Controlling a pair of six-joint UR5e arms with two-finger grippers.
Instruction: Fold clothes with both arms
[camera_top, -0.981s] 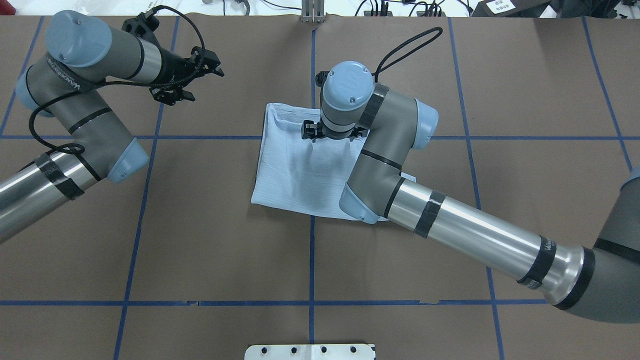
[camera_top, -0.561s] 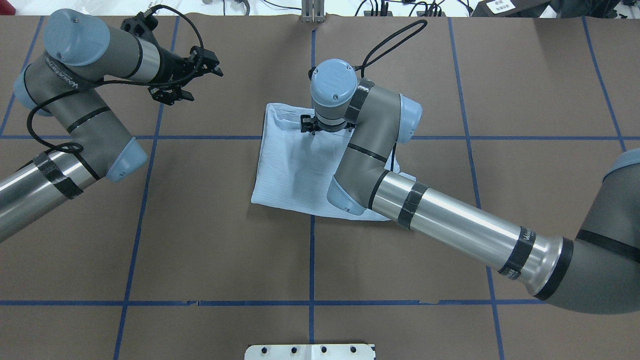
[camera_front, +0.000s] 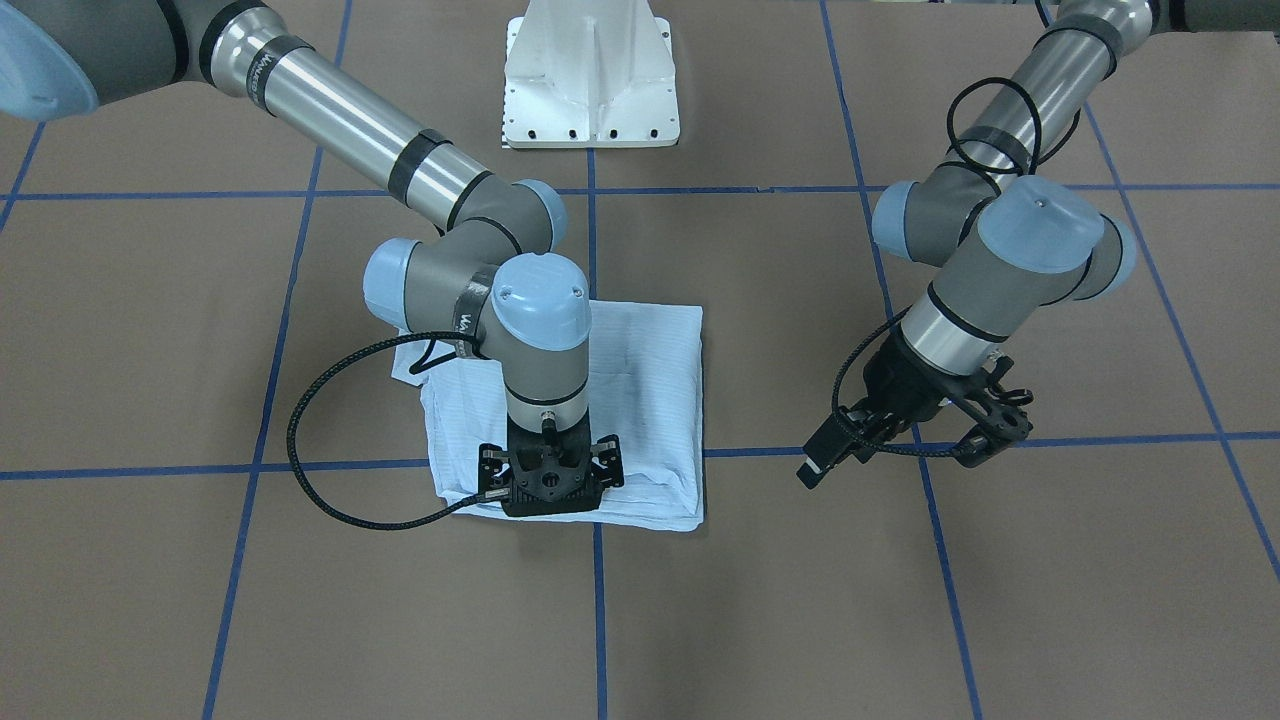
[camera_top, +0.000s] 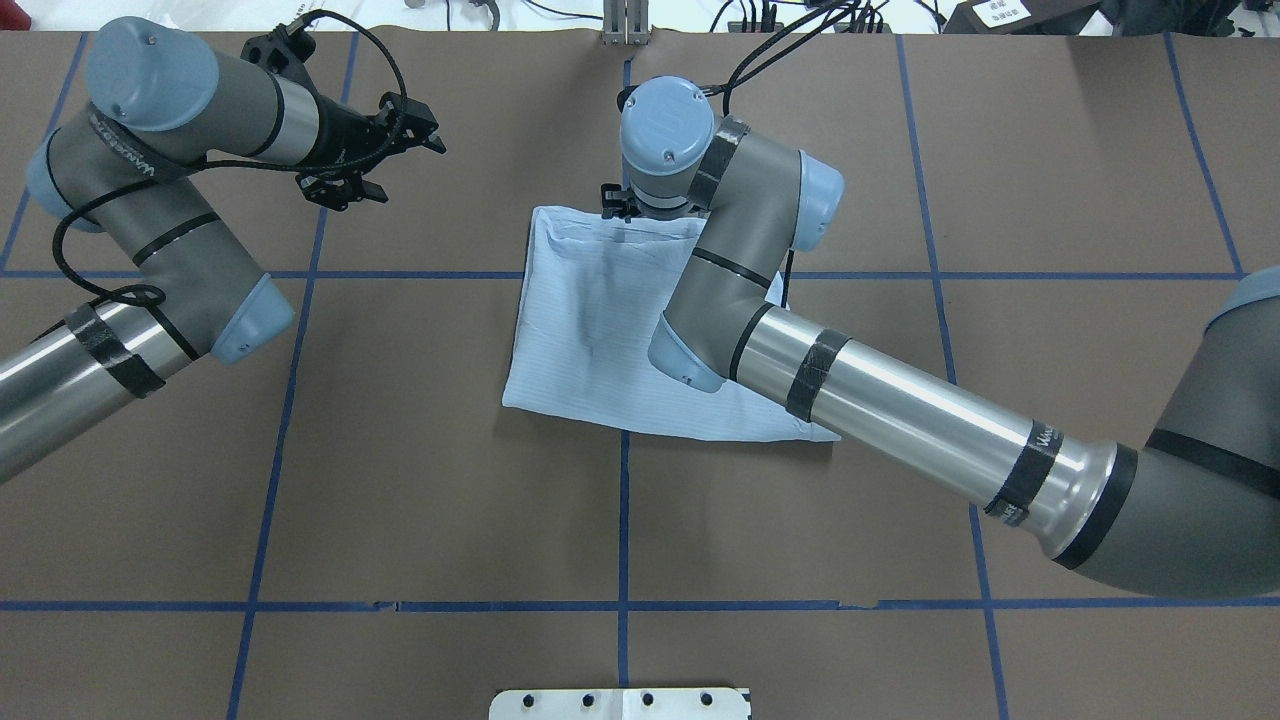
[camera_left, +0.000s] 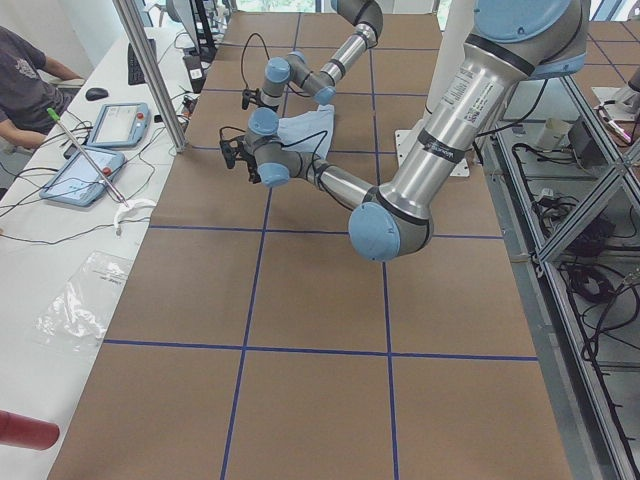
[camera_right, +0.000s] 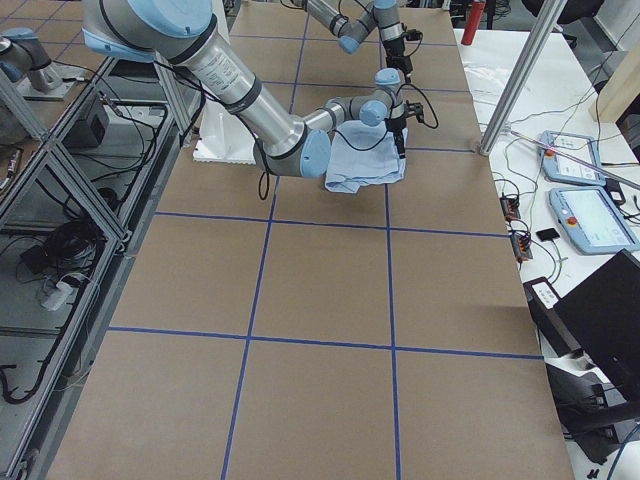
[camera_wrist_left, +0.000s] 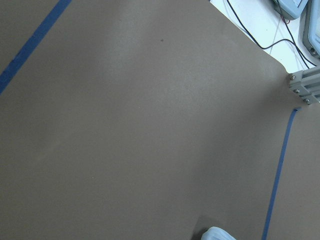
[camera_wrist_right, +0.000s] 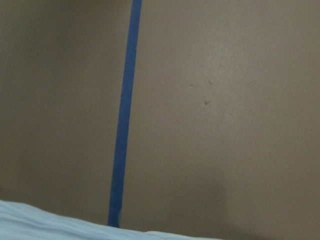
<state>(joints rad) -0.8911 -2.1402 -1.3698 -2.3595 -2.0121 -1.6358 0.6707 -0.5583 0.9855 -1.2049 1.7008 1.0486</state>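
Two arms over one brown counter (camera_top: 400, 480), taken from overhead, left side first.

At far left: the left arm (camera_top: 170, 230), folded back on itself at the elbow. Carries the left tool (camera_top: 400, 165) out over bare counter, tilted rather than plumb. Fingers spread wide, nothing between them. Hangs well apart from the cloth, off to its left and toward the far edge. From its wrist camera, mostly brown surface and blue tape lines (camera_top: 623, 520), with a bit of pale cloth at the bottom and cables on white past the counter's edge.

In the middle: the shirt (camera_top: 590, 320), pale blue and finely striped. Lies flat, folded into a rough rectangle, with one corner trailing out at the right on the robot's side. Sits across the crossing of two tape lines.

Over the shirt's far edge: the right tool (camera_front: 550, 485), pointing down at a slight tilt — right at the hem, as the front view shows. Side links splayed wide, so open as far as can be read. Fingertips themselves hidden under the tool's body, and no cloth seen lifted or pinched. From its wrist camera, just the shirt's pale edge along the bottom, with tape and bare counter beyond.

At right: the right arm (camera_top: 900, 410), stretched in long across the shirt's right part, hiding some of it. Trails a black cable (camera_front: 310, 470) that loops out beside the wrist.
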